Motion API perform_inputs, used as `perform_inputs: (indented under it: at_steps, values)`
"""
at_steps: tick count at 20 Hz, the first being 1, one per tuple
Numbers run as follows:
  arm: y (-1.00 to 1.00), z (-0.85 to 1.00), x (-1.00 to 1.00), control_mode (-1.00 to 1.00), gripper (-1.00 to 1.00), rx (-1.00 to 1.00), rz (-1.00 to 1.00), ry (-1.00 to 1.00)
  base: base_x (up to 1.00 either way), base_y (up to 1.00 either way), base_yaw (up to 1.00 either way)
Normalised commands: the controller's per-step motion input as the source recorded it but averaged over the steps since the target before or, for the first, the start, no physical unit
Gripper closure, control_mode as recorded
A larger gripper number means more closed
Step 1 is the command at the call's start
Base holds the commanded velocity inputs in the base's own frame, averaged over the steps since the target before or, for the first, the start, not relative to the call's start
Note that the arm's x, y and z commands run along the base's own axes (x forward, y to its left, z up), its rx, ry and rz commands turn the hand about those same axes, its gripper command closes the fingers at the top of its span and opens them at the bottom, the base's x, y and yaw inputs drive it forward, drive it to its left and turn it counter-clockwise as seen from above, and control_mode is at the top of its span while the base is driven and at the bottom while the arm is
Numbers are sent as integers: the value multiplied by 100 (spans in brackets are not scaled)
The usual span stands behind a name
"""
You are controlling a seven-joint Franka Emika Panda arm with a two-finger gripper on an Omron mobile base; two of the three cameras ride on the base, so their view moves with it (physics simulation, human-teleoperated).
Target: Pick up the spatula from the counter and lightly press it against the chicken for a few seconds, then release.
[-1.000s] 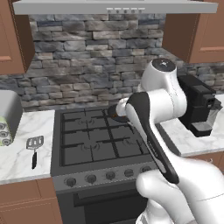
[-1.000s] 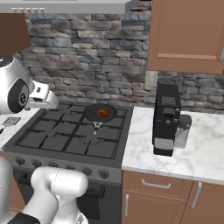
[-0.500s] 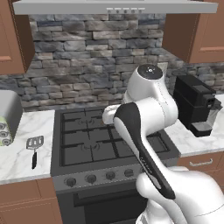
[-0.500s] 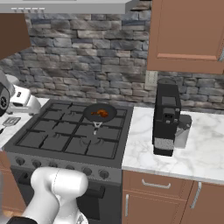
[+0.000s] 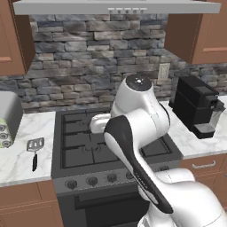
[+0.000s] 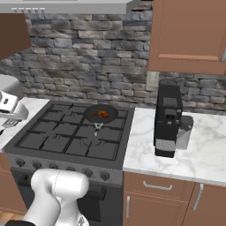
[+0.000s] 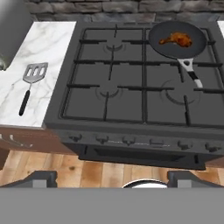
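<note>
The spatula (image 7: 30,83) lies flat on the marble counter left of the stove, its slotted metal head toward the wall and its black handle toward the front edge; it is also on the left counter (image 5: 34,152). The chicken piece (image 7: 176,39) sits in a dark frying pan (image 7: 192,33) on the back right burner, also visible from the right base (image 6: 103,114). My gripper (image 7: 113,178) hovers high over the stove's front edge, open, its fingertips (image 7: 40,177) wide apart with nothing between them. It is well apart from the spatula and the pan.
A grey toaster (image 5: 6,117) stands behind the spatula at the counter's left end. A black coffee machine (image 6: 167,117) is on the right counter. The pan's handle (image 7: 191,72) points toward the stove front. Wooden cabinets hang at both sides.
The arm has swung left across the stove, carrying the hand toward the left counter. The gripper stays open and the spatula and pan have not moved.
</note>
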Motion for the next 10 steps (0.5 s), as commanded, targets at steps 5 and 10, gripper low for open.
perform_inputs:
  at_steps: [5,10]
  values:
    - [41,-14,0,-100,-100,9,0,5,0,0,0]
    - [48,-13,0,-100,-100,7,0,3,0,0,0]
